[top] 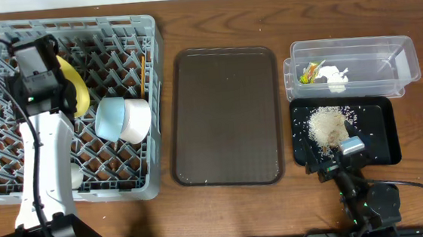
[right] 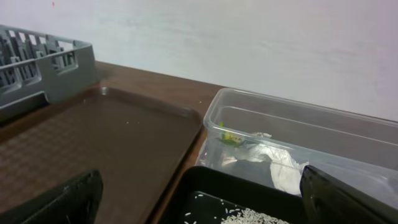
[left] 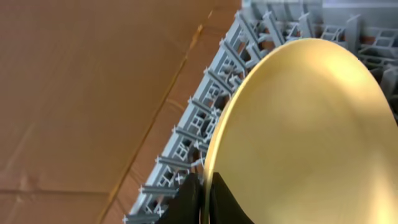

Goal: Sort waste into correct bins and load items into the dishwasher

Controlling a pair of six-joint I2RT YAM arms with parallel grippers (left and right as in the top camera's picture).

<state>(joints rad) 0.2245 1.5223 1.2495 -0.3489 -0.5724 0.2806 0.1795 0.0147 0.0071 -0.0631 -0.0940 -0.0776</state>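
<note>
Closest to our left wrist camera is the pale-yellow plate [left: 311, 143], standing on edge with the left gripper [left: 202, 199] clamped on its rim, jaws pressed together on either side of it. From overhead it sits among the pegs toward the far left corner of the grey dish rack [top: 107, 43]. The light-blue bowl [top: 111, 117] and white bowl [top: 137, 120] lie touching near the rack's right side, and the chopsticks [top: 143, 75] rest by its right wall. At the right edge of the surface [top: 211, 12], the clear tub [top: 403, 54] holds the green-and-yellow wrapper [top: 312, 71] and the tissue [top: 334, 77]. Just beside it, the black tray [top: 383, 131] carries the rice scraps [top: 327, 124]. Our right gripper [right: 202, 202] hovers at that tray's near edge, jaws wide apart and holding nothing. We judge the sorting done and the loading nearly so: only releasing the plate seems left.
</note>
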